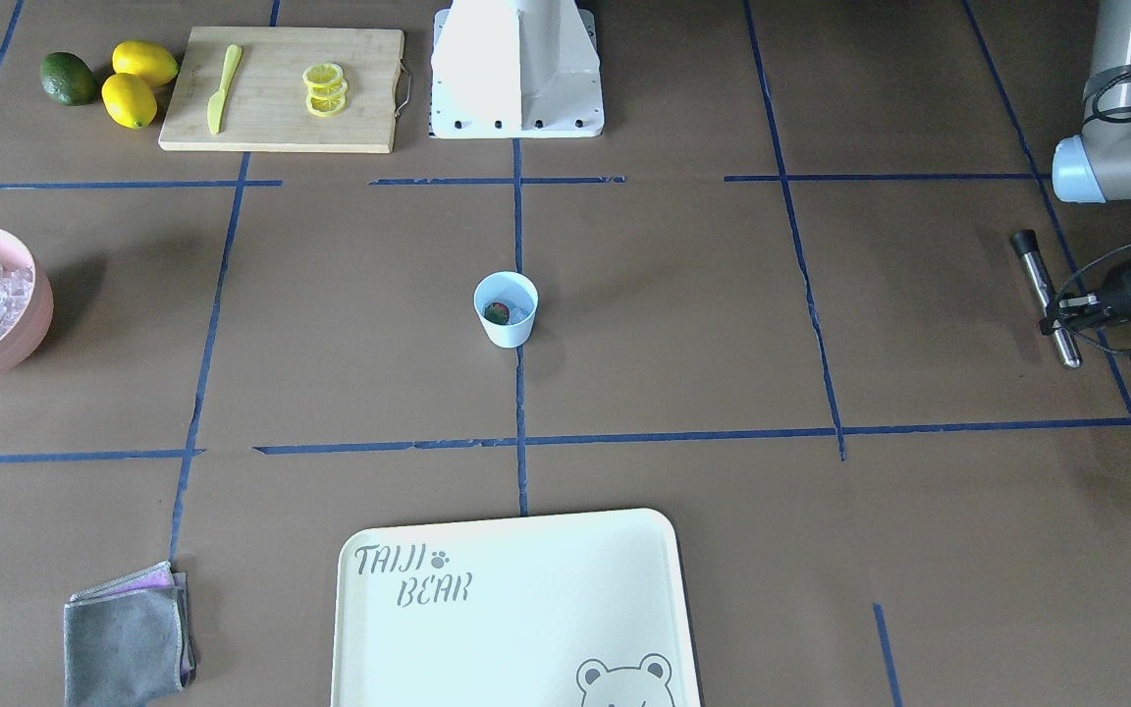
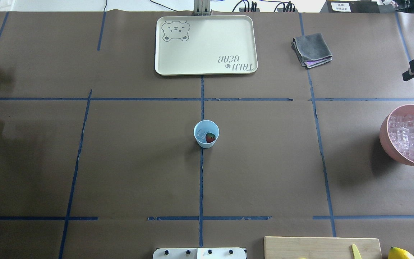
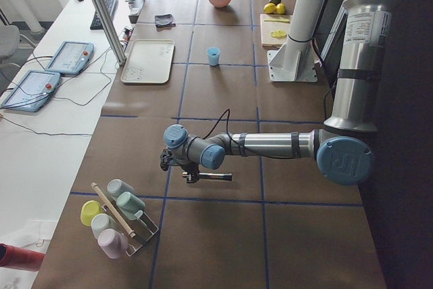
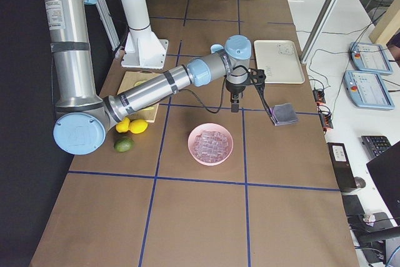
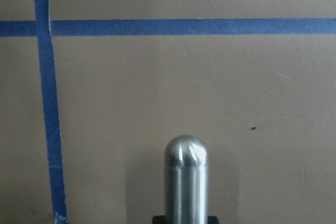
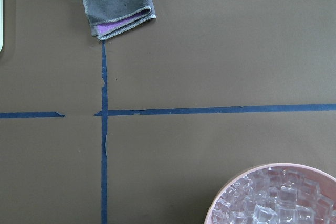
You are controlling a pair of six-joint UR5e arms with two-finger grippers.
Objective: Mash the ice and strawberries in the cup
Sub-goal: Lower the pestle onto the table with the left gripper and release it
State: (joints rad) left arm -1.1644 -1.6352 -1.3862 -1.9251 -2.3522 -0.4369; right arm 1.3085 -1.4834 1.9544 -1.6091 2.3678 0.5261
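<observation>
The light blue cup (image 2: 206, 142) stands upright at the table's centre, also in the front view (image 1: 506, 332). Inside it lie a red strawberry (image 2: 210, 137) and a few clear ice cubes (image 2: 201, 133). My left gripper (image 1: 1059, 316) is far off at the table's left end, shut on a metal muddler (image 1: 1045, 295) held roughly level above the table; its rounded tip shows in the left wrist view (image 5: 186, 177). My right gripper (image 2: 408, 72) hovers at the right edge, beyond the pink bowl, its fingers apart and empty.
A pink bowl (image 2: 385, 133) full of ice sits at the right. A cream tray (image 2: 164, 70) and a folded grey cloth (image 2: 312, 48) lie at the far side. A cutting board (image 1: 281, 133) with knife and lemon slices, lemons (image 1: 130, 100) and a rack of cups (image 3: 118, 225) are nearby.
</observation>
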